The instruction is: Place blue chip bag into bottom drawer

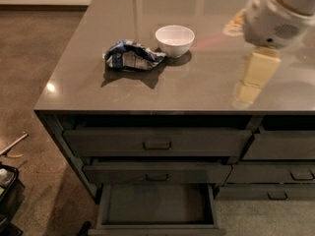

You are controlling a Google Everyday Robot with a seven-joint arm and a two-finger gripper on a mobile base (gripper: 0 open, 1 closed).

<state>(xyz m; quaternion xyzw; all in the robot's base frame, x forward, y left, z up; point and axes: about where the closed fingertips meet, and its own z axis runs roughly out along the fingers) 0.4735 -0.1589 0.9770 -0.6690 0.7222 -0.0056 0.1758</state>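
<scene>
Camera view: the robot arm enters from the upper right corner as a bulky white rounded housing, held over the right part of the grey countertop. Below that housing a cream-coloured part slants down and to the left toward the surface; this is the gripper, which hangs above the counter's right side, with a pale, see-through fingertip at its lower end. Whether it is spread or pressed together cannot be told from this angle. It holds nothing that can be seen.

The blue chip bag lies crumpled on the countertop, left of centre and well apart from the gripper. Just to its right stands 1 white bowl, upright, very near the bag; whether the 2 touch cannot be told.

In the cabinet's left column, 2 shallower drawers with handles, the top drawer and the middle drawer, sit slightly forward of the frame. Under them the bottom drawer is pulled far out, its flat dark interior showing. The right column drawers show at the frame's right edge.
</scene>
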